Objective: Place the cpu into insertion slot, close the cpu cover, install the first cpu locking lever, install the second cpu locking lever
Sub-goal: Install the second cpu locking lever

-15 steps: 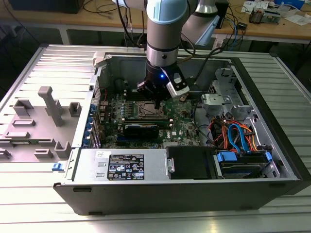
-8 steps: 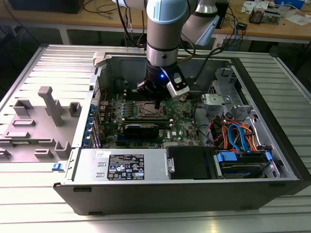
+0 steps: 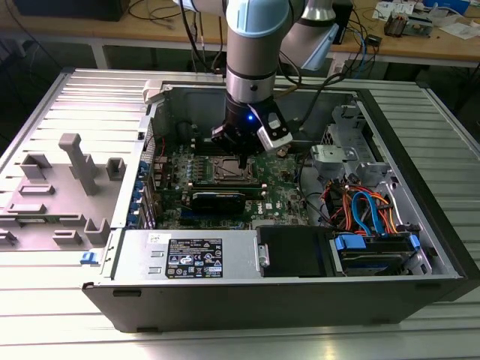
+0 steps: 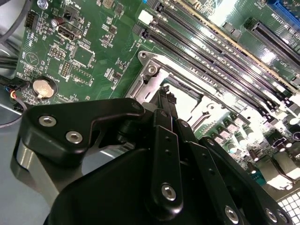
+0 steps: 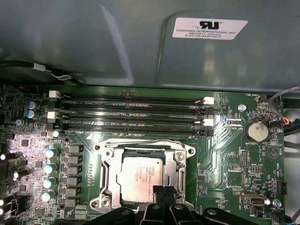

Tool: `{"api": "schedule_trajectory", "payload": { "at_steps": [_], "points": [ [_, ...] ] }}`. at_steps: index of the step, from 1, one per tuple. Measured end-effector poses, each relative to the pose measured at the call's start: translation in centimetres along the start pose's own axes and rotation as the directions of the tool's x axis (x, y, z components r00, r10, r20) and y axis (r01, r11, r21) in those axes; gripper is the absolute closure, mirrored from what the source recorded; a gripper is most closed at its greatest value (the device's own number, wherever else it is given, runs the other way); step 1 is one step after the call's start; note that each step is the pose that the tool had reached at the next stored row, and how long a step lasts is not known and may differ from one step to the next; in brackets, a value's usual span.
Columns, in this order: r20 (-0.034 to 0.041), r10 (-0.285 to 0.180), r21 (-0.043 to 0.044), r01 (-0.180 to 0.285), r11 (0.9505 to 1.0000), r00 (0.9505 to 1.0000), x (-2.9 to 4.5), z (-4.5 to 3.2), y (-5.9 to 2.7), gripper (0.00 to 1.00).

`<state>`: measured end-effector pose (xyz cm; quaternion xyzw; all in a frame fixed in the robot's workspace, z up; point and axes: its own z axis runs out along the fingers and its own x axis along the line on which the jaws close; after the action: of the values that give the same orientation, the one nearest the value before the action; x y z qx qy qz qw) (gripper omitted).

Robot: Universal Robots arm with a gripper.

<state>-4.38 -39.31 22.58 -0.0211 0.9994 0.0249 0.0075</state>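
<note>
Silver metal catches my eye first: the cpu (image 5: 140, 180) lies flat in the insertion slot (image 5: 174, 183), and the cpu cover (image 5: 143, 151) appears folded down around it, its window framing the chip. My end effector (image 5: 161, 193) sits right at the socket's edge in the first wrist view, fingertips drawn together with nothing visibly between them. I judge it is down here to work the hardware at the socket's rim, though I cannot tell which lever, if any, it touches.

In the exterior view the end effector (image 3: 241, 160) reaches straight down into the open computer case (image 3: 420, 247), over the green motherboard (image 3: 281, 191). Black memory slots (image 5: 131, 112) run just beside the socket. Grey ribbed table (image 3: 90, 97) carries the case, with a grey fixture (image 3: 75, 161) toward the exterior view's left and cluttered wooden benches (image 3: 442, 45) behind.
</note>
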Motion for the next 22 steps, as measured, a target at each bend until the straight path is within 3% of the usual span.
{"api": "schedule_trajectory", "payload": {
  "at_steps": [3,8,10,12,13,18,22],
  "points": [
    [0.0,0.0,0.0003,0.0,1.0,1.0,0.02,-0.02,-0.42,0.89],
    [0.0002,0.0,-0.0004,0.0,1.0,1.0,0.0,-1.15,-0.55,0.89],
    [0.0006,0.0,-0.0115,0.0,0.9999,1.0,0.03,-1.18,-0.96,0.89],
    [0.0015,0.001,-0.0333,0.0,0.9994,1.0,0.05,-1.2,-1.44,0.89],
    [0.0016,0.001,-0.0361,0.0,0.9993,1.0,0.06,-1.22,-1.75,0.89],
    [0.0016,0.001,-0.0361,-0.001,0.9993,1.0,0.12,-1.25,-2.33,0.89],
    [0.0018,0.001,-0.0369,-0.001,0.9993,1.0,0.49,-1.73,-2.55,0.89]
  ]
}}
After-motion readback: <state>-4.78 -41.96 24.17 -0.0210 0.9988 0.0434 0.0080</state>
